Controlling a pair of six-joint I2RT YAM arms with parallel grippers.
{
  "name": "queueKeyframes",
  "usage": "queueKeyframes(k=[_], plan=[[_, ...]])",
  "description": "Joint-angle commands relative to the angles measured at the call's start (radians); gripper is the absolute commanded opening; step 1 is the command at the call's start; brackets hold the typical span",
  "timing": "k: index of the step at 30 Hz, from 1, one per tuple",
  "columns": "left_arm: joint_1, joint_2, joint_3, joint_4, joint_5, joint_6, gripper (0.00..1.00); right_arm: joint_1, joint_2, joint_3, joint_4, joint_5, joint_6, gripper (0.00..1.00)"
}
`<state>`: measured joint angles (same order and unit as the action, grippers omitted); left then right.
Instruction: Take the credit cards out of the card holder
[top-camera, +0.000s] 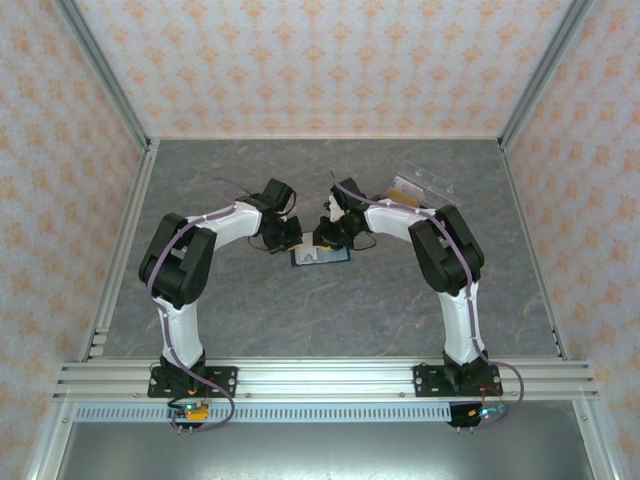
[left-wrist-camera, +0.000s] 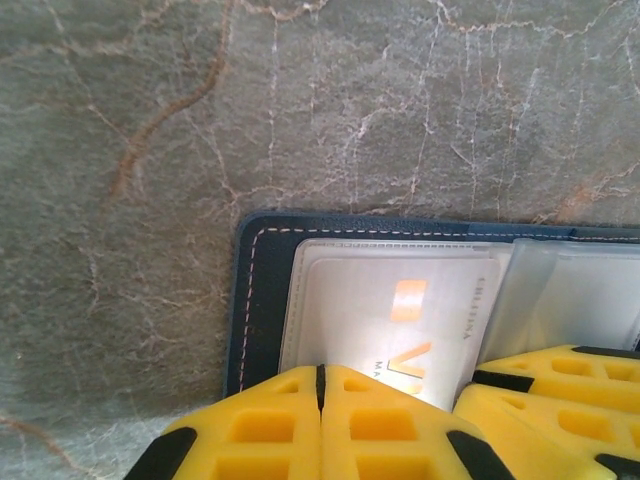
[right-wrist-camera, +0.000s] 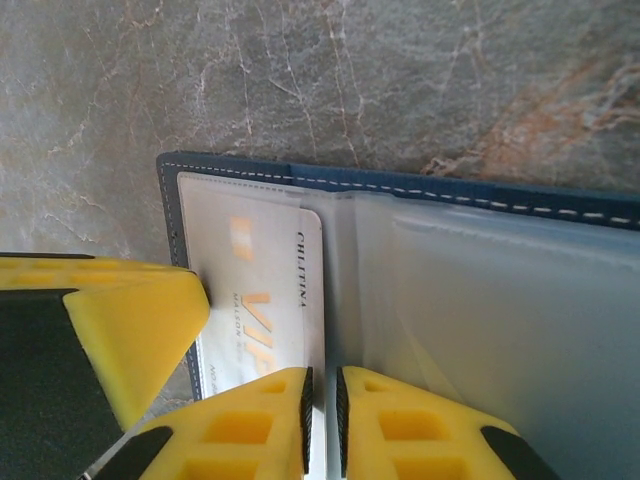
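Card holder (top-camera: 320, 257) lay open and flat on the table (top-camera: 250, 310), mid-table between the two arms. One credit card (left-wrist-camera: 390, 305) sat inside a clear pocket on the panel at the left claw's side, print up, not yet out. The other panel's sleeve (right-wrist-camera: 500, 320) looked frosted; couldn't tell if a card was in it.

Left claw (left-wrist-camera: 320, 378): fingers pressed together, down over one edge of the card. Couldn't tell whether it had the card pinched, or only pocket film. Right claw (right-wrist-camera: 322, 385): narrow, with a thin slit between the fingers, parked at the card's edge next to the fold. Couldn't tell if anything was in the slit.

Risks from here, my read:
- Film pinched along with the card: the pull drags the whole holder instead of sliding the card free.
- Holder not pinned firmly: it lifts or folds shut.
- Thin slick card, tiny bite: it slips mid-pull.
- Claws just beside each other: fingers clash on any sideways move.
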<state>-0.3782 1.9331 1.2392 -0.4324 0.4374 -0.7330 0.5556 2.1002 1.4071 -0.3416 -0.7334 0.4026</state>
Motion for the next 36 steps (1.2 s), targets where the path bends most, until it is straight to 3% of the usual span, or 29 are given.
queueKeyframes(k=[1,14,23,26,31,36], plan=[[-0.005,0.024,-0.016,-0.035,-0.038,0.002,0.05,-0.001,0.013,0.031,-0.033,0.018,-0.022,0.18],[-0.005,0.023,-0.043,-0.014,-0.028,0.001,0.01,-0.001,0.029,0.034,0.016,-0.096,-0.001,0.14],[-0.005,0.011,-0.032,-0.010,-0.021,0.000,0.01,-0.014,-0.004,-0.006,0.087,-0.130,0.028,0.00],[-0.003,-0.008,-0.018,-0.016,-0.018,0.002,0.05,-0.025,-0.036,-0.039,0.113,-0.118,0.038,0.00],[0.012,-0.056,-0.024,0.033,0.035,-0.003,0.21,-0.052,-0.075,-0.091,0.124,-0.093,0.042,0.00],[0.019,-0.046,-0.030,0.046,0.056,0.001,0.23,-0.064,-0.093,-0.122,0.124,-0.070,0.038,0.00]])
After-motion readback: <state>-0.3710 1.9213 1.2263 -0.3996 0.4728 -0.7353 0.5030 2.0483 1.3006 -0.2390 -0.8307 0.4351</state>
